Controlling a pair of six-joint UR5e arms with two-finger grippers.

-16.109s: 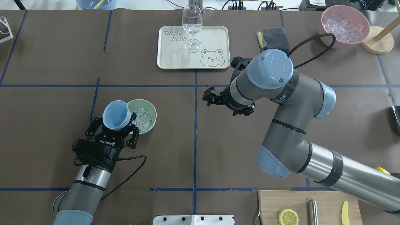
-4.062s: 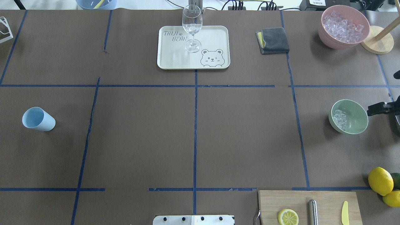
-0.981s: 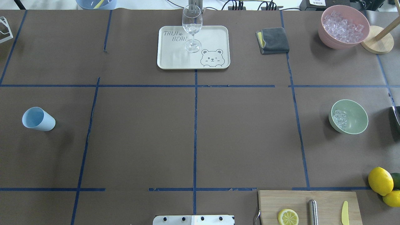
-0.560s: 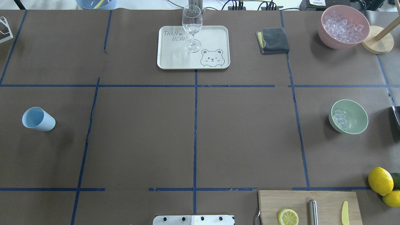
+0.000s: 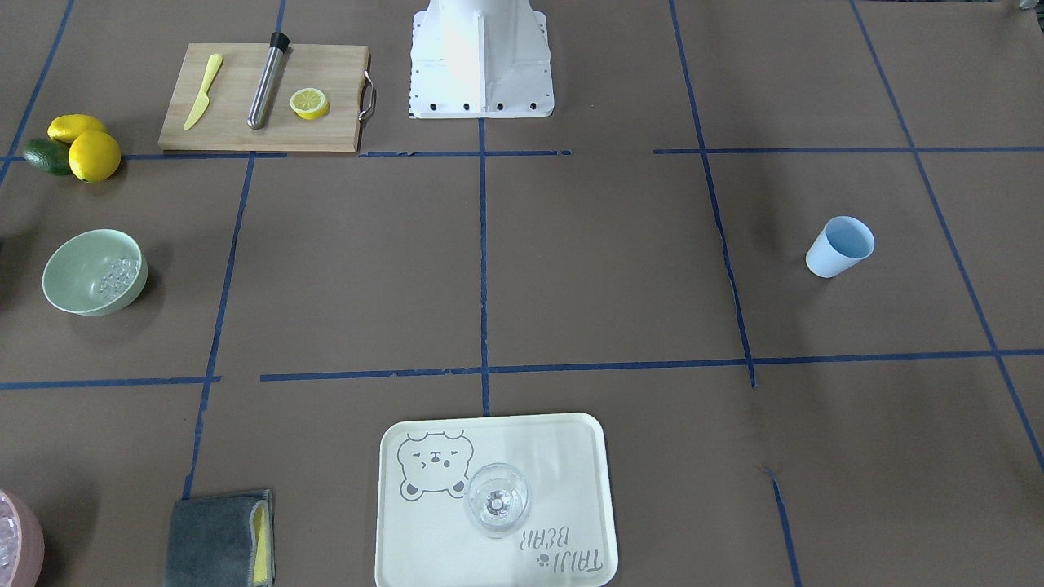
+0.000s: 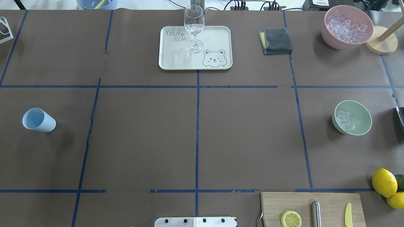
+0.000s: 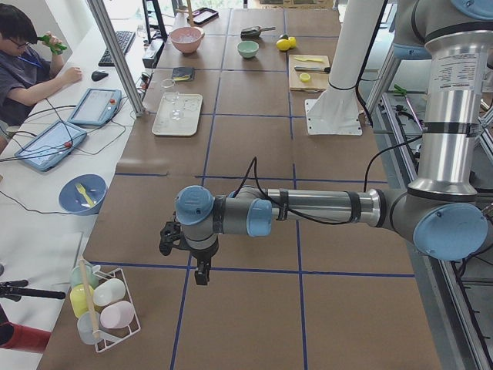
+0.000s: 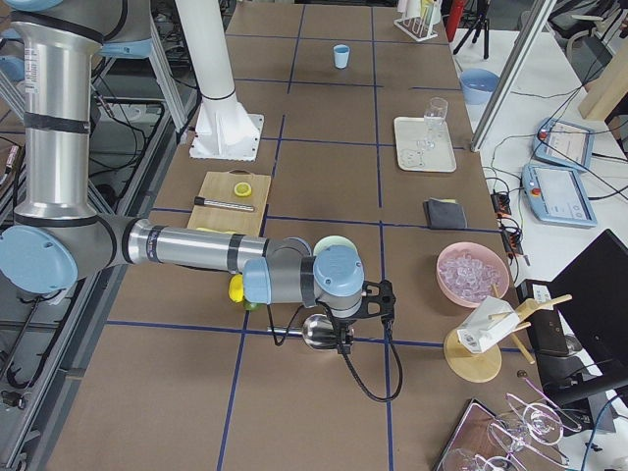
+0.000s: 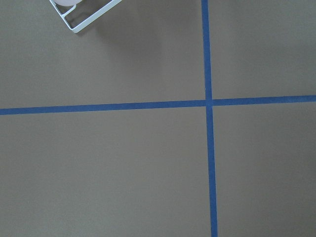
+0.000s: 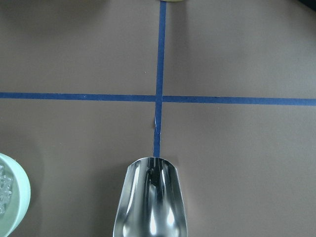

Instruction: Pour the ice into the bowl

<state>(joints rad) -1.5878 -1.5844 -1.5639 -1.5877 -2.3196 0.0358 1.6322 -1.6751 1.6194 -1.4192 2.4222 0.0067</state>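
Ice point(image 6: 342, 120) rests in the mint-green bowl point(image 6: 362, 123) on the desk point(image 6: 142, 142); the left end effector point(image 7: 201, 270) and right end effector point(image 8: 342, 339) hover elsewhere, both wide open.

In the right wrist view the bowl point(image 10: 20, 197) runs off the left edge, the metal scoop point(image 10: 150, 202) off the bottom. Side views show the left gripper point(image 7: 201, 273) and right gripper point(image 8: 343, 340) with their fingers open.
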